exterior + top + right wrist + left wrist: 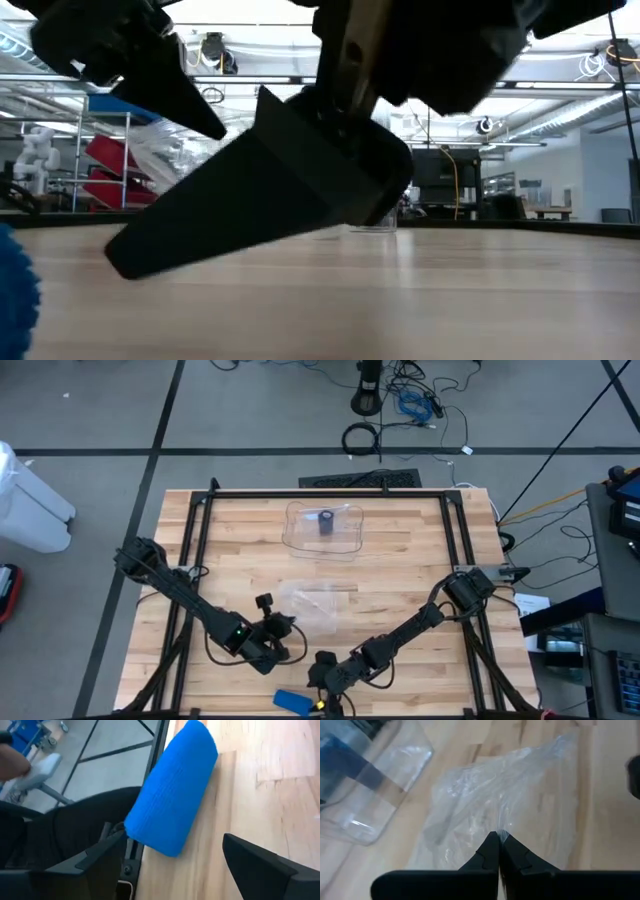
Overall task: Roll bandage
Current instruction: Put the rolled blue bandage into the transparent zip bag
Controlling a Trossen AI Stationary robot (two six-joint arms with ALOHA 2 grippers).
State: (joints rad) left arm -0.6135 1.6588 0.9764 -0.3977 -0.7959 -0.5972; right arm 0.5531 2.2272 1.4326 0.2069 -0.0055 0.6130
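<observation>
The light butcher-block wooden worktop carries everything; a clear shallow plastic tray with a small dark cylinder standing in it sits near the far edge, and a crumpled clear plastic wrapper is held up above mid-table by the left gripper. The blue ribbed roll of bandage lies at the near edge, just left of the middle, its long axis running roughly along that edge; part of it may overhang, though the views leave this uncertain. The right gripper is the nearer one, just beside the roll with its fingers spread wide on either side of the roll's end, holding nothing; the roll lies straight ahead of it. The left gripper has its fingers pressed together at the wrapper's edge, pinching a bit of film. No brand, label or writing is readable.
</observation>
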